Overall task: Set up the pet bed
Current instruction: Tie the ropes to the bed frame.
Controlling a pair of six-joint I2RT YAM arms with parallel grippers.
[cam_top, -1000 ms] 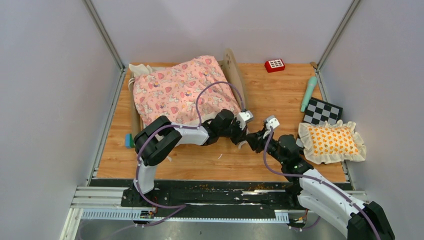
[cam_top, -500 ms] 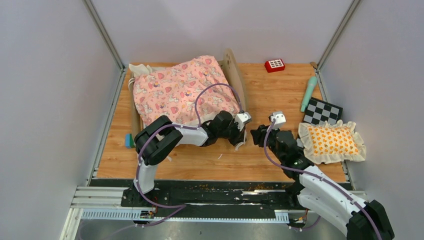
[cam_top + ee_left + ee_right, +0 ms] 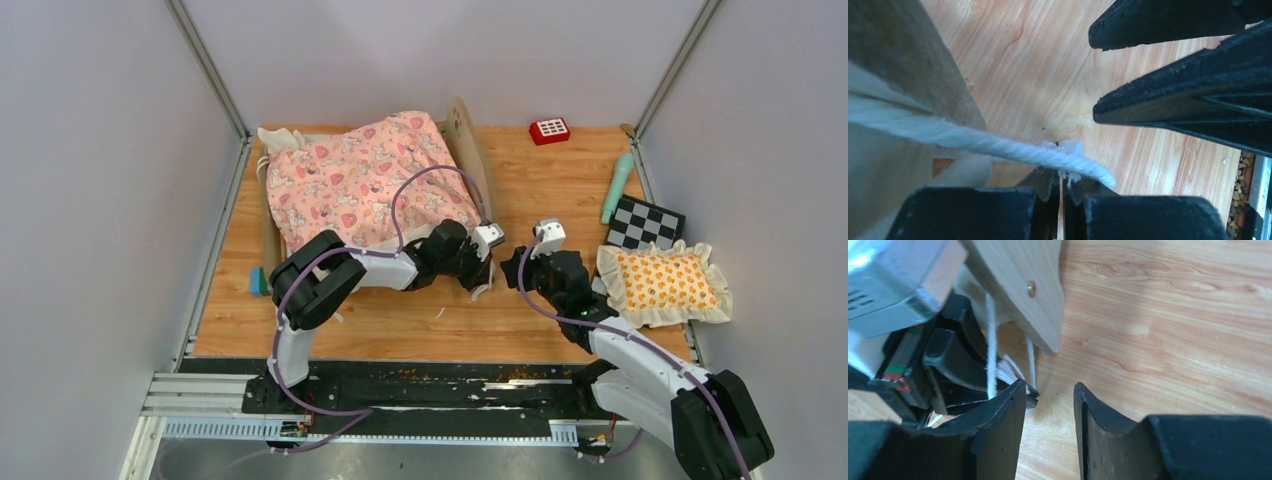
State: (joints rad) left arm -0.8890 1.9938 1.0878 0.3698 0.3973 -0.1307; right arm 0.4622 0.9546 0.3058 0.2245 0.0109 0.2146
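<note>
Bright, even overhead light, soft shadows on counter point(image 3: 560, 200), top view sharp, wrist views v. close, dark fingers point(image 3: 998, 440) & white string point(image 3: 998, 145) slightly blurred

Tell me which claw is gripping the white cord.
The left claw, shut on the white cord beside the wooden bed frame; the right claw stands open next to it, holding nothing.

Bare wooden tabletop point(image 3: 540, 190) lies open between the light-wood pet bed with its pink quilt point(image 3: 350, 180) and the clutter at right (orange-patterned frilled pillow point(image 3: 663, 283), black-and-white checkered board point(image 3: 645, 225), mint-green cylinder point(image 3: 617, 187)). The bed's near corner is tight: the left claw point(image 3: 1062, 182), pinching a white twisted cord point(image 3: 998, 145), sits just beside the parted right claw point(image 3: 1049, 387).
</note>
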